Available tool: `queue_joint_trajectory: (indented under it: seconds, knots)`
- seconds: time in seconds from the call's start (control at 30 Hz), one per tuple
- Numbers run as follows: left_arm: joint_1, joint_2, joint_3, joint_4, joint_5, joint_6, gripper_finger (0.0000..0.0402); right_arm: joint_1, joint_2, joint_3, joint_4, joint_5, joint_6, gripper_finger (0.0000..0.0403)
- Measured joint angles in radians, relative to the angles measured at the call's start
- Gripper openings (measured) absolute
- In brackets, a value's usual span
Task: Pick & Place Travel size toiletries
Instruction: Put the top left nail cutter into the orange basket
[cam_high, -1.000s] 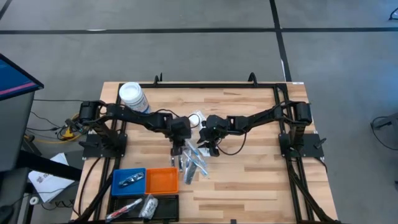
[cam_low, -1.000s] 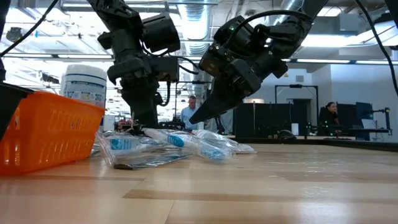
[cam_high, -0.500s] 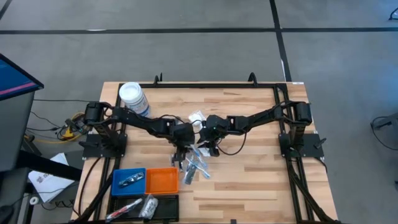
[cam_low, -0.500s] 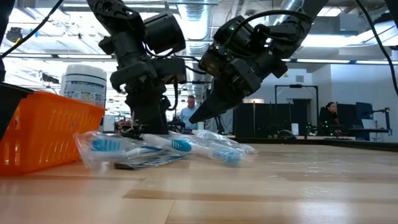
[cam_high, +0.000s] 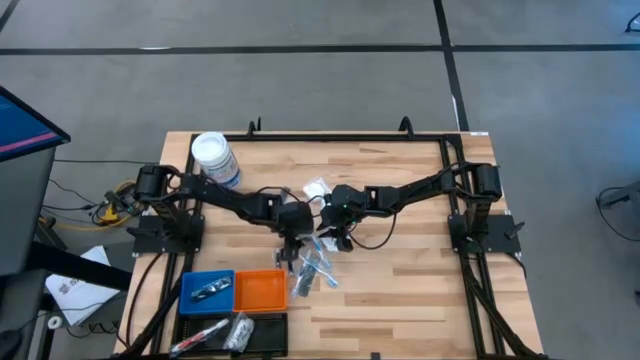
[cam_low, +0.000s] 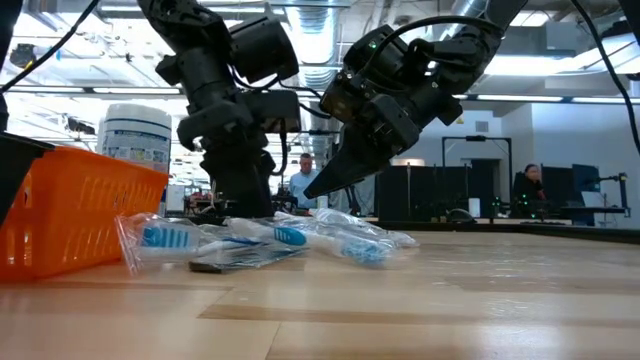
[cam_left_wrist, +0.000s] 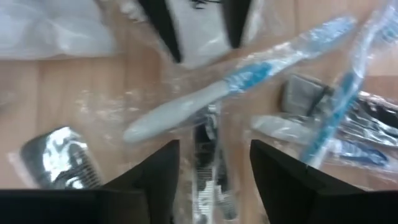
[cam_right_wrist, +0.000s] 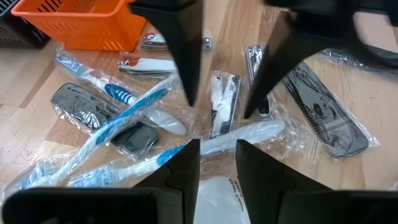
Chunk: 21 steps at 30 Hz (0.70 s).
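Observation:
The travel size toiletries (cam_high: 312, 264) lie in a loose pile at mid-table. They are wrapped blue-and-white toothbrushes (cam_left_wrist: 236, 84), combs (cam_right_wrist: 323, 134), and a slim wrapped item (cam_left_wrist: 208, 162). My left gripper (cam_high: 296, 240) is open and reaches down into the pile. In the left wrist view its fingers (cam_left_wrist: 212, 144) stand on either side of the slim wrapped item. My right gripper (cam_high: 335, 232) is open and hovers above the pile's far side (cam_low: 320, 185). Below its fingers (cam_right_wrist: 216, 143) are a toothbrush and a white packet. My left gripper comes from above, pointing down, with its open fingers (cam_left_wrist: 165, 168) on either side of the slim wrapped item (cam_left_wrist: 208, 180). That item lies flat on the table among the other packets. Whether the fingertips touch its wrapper, I cannot tell.
An orange tray (cam_high: 262, 290) and a blue tray (cam_high: 207, 290) sit near the table's near-left corner, with a black tray (cam_high: 230, 332) in front of them. A white-lidded jar (cam_high: 213, 157) stands far left. A white packet (cam_high: 316, 188) lies beyond the grippers. The table's right half offers free room.
My left gripper has moved toward the near edge and down into the pile, opening wider. The packets have shifted with it: a wrapped toothbrush at the pile's left end has slid toward the orange tray. My right gripper has kept still.

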Motion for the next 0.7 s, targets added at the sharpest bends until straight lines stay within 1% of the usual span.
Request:
queue_joint_trajectory:
  seconds: [0.13, 0.27, 0.57, 0.7]
  knots:
    - [-0.024, 0.0, 0.0, 0.002, -0.013, 0.001, 0.0198, 0.0, 0.0, 0.0, 0.0, 0.0, 0.0, 0.0098]
    - [-0.023, 0.005, 0.0, 0.005, -0.041, 0.007, 0.0191, 0.0, 0.0, 0.0, 0.0, 0.0, 0.0, 0.0098]
    - [-0.022, 0.082, 0.005, 0.032, -0.05, 0.014, 0.018, 0.0, 0.0, 0.001, 0.0, 0.0, 0.008, 0.0098]
    - [-0.02, 0.095, 0.005, 0.037, -0.05, 0.013, 0.0179, 0.0, 0.001, 0.001, 0.0, 0.0, 0.008, 0.0098]
